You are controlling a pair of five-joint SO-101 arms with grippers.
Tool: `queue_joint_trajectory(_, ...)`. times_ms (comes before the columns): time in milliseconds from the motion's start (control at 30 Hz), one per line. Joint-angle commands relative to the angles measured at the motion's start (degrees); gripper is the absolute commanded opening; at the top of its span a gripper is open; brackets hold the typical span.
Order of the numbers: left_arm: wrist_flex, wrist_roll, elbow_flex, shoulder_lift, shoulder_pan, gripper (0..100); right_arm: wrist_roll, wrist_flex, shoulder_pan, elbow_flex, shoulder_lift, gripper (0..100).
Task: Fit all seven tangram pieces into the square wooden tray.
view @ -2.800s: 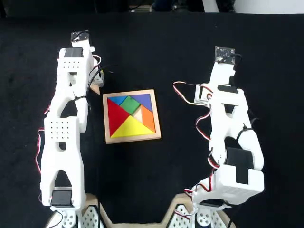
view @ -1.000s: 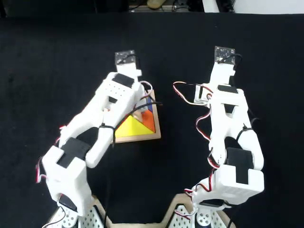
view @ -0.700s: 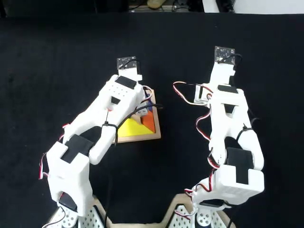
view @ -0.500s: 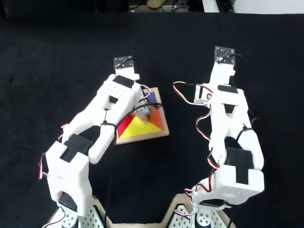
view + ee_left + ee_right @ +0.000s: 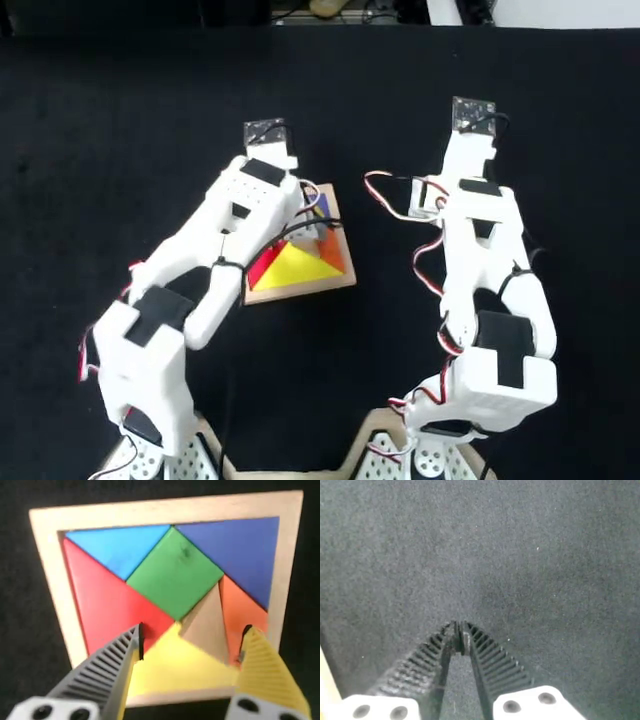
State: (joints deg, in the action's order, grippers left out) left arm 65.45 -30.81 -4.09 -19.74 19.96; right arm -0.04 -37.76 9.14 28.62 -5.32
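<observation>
The black table [image 5: 90,110] carried two arms. The left arm [image 5: 225,225] leaned over the square wooden tray [image 5: 300,287], which lay a little turned near the middle; the right arm [image 5: 482,250] stood well apart from it. Inside the tray sat seven pieces: red triangle [image 5: 105,605], yellow triangle [image 5: 175,667], dark blue piece [image 5: 240,550], green square [image 5: 175,572], light blue triangle [image 5: 117,545], orange triangle [image 5: 242,610] and plain wood triangle [image 5: 207,625]. The left gripper [image 5: 192,632] hung above them, its fingers wide apart and holding nothing. The right gripper [image 5: 458,635] had its fingers pressed together over bare cloth.
</observation>
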Motion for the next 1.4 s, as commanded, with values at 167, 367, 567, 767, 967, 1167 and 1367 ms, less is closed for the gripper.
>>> queue_joint_trajectory(167, 5.4, 0.0, -3.5, 12.0, -3.5, 32, 0.6, 0.7, -0.8, -2.9, 0.4, 1.1)
queue_joint_trajectory(367, -0.2, 0.0, -6.8, 7.7, -5.0, 29, 0.6, 0.7, -0.8, -2.9, 0.2, 1.1)
queue_joint_trajectory(567, -2.1, 1.8, -3.4, 1.8, -4.8, 29, 0.6, 0.7, -0.8, -2.9, 0.2, 1.1)
queue_joint_trajectory(767, 2.1, 2.9, -0.8, 3.3, -4.4, 29, 0.7, 0.7, -0.8, -2.9, 0.2, 1.1)
queue_joint_trajectory(967, 10.5, 3.4, 0.1, 11.3, -6.8, 29, 0.7, 0.7, -0.9, -2.9, 0.2, 1.1)
queue_joint_trajectory(1167, 21.5, 12.6, 0.0, 26.1, -12.1, 29, 0.8, 0.3, -2.5, -2.6, 0.1, 1.1)
queue_joint_trajectory(1367, 18.8, 25.0, -12.2, 46.7, -26.9, 29, 9.1, -8.7, -11.5, -2.9, 0.1, 1.1)
